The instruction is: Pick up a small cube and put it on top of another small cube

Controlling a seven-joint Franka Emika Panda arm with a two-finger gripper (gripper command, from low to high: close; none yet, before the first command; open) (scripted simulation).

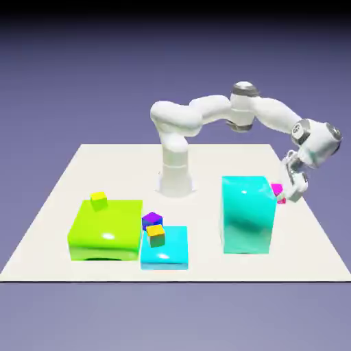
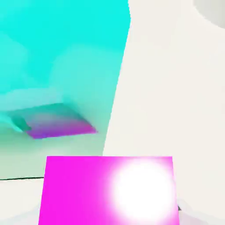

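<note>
Exterior view: gripper (image 1: 291, 197) low at the exterior view's right, magenta cube (image 1: 277, 189) beside it, partly hidden behind the tall cyan block (image 1: 247, 216). Hand view: magenta cube large at bottom, fingers clamped on it; cyan surface alongside carries its reflection.

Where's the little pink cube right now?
In the exterior view, the pink cube is on the right, just behind the tall turquoise block, down at the robot's jaws.
</note>
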